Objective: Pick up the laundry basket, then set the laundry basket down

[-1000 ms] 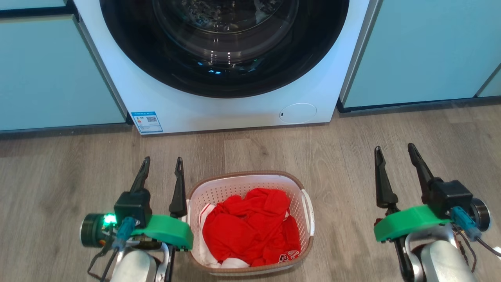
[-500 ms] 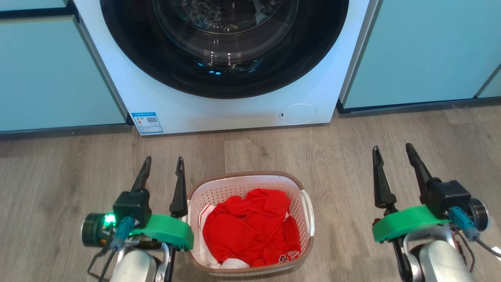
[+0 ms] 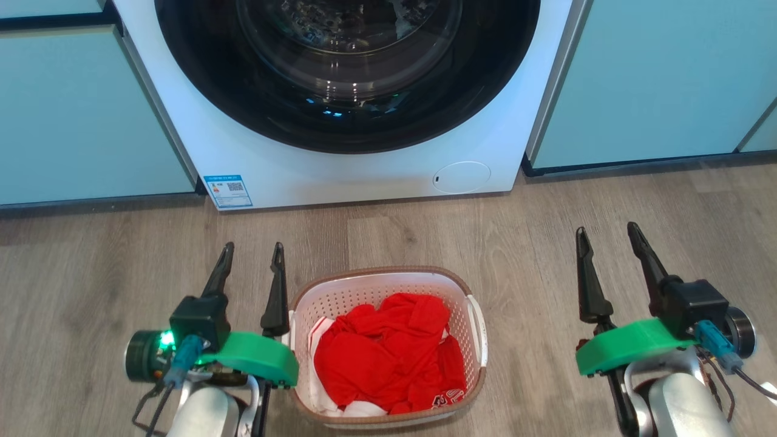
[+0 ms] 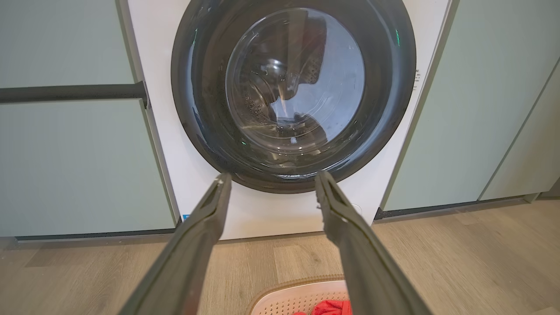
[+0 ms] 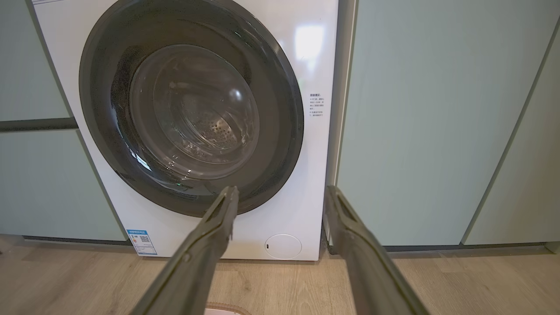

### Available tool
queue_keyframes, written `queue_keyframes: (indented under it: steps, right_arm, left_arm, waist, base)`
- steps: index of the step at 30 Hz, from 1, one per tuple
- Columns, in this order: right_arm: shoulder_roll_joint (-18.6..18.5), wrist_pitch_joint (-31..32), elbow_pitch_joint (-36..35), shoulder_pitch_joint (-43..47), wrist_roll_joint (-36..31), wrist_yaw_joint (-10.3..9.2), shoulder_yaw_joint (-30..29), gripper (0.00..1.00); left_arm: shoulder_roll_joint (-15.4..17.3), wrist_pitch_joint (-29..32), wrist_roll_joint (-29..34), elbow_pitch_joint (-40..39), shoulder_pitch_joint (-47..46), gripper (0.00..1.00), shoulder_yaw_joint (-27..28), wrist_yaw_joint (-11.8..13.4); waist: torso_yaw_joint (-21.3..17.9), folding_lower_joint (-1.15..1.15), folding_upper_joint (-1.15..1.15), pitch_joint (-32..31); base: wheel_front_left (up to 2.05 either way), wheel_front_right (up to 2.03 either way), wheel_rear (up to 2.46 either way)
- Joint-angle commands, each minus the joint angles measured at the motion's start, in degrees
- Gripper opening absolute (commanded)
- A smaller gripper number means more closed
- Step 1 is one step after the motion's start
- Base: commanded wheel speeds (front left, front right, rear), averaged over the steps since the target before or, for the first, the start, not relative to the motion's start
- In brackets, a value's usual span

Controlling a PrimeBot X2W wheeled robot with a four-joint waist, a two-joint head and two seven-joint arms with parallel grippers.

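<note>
- Squarely in the lower middle of the head view, the small white perforated plastic laundry basket with a brown woven-look rim (image 3: 376, 271) stands upright on the grey-brown wood-plank floor (image 3: 91, 267); a crumpled red cloth (image 3: 388, 352) lies heaped inside it
- The left gripper (image 3: 253, 247) is just beside the basket's left side, its two long dark fingers spread apart and holding nothing; the inner finger runs close along the left handle, and whether it touches I cannot tell
- The right gripper (image 3: 607, 229) hovers well apart from the basket's right side; its fingers stand apart too, empty
- Beyond the basket stands a white front-loading washing machine with a round dark glass door (image 3: 364, 176); a small blue label (image 3: 228, 190) sits at its lower left corner; pale teal flat cabinet fronts (image 3: 73, 109) flank it on both sides
</note>
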Motion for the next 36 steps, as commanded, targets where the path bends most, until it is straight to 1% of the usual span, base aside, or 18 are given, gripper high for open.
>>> queue_keyframes:
  steps: [1,7,15,16,20,36]
  right_arm:
    - [0.0,-0.7,-1.8,-1.1,0.4,0.41,1.6,1.00]
    - [0.0,-0.7,-1.9,-0.9,0.4,0.41,1.6,1.00]
    - [0.0,-0.7,-1.8,-1.1,0.5,0.41,1.9,1.00]
    - [0.0,0.0,0.0,0.0,0.0,0.00,0.6,0.00]
    - [0.0,0.2,3.4,1.2,0.0,0.00,1.0,0.00]
    - [-0.6,2.0,3.9,0.7,10.8,0.05,0.4,0.00]
  left_arm:
    - [-0.2,-0.3,-0.7,-1.8,-2.4,1.00,2.3,-0.1]
    - [-0.2,-0.3,-1.8,-1.0,-2.2,1.00,2.5,-0.6]
    - [-0.2,-0.3,-3.4,-1.8,-2.3,1.00,3.1,-1.1]
    - [0.0,0.0,-3.4,0.1,0.1,0.00,0.9,-1.1]
    - [0.1,0.1,-3.6,3.2,1.7,0.00,0.8,-1.1]
    - [0.5,2.1,-13.5,3.3,1.3,0.00,2.7,-2.4]
  waist:
    - [0.0,0.00,0.00,0.0]
    - [-0.1,0.00,0.00,0.0]
    - [-0.2,0.00,0.00,0.5]
    - [-0.2,0.00,0.00,0.5]
    - [-0.3,0.01,0.00,0.5]
    - [0.0,0.01,0.00,0.4]
  base:
    - [0.00,0.00,0.00]
    - [0.00,0.00,0.00]
    - [0.00,0.00,0.00]
    - [0.00,0.00,0.00]
    - [0.00,0.00,0.00]
    - [0.00,0.00,0.00]
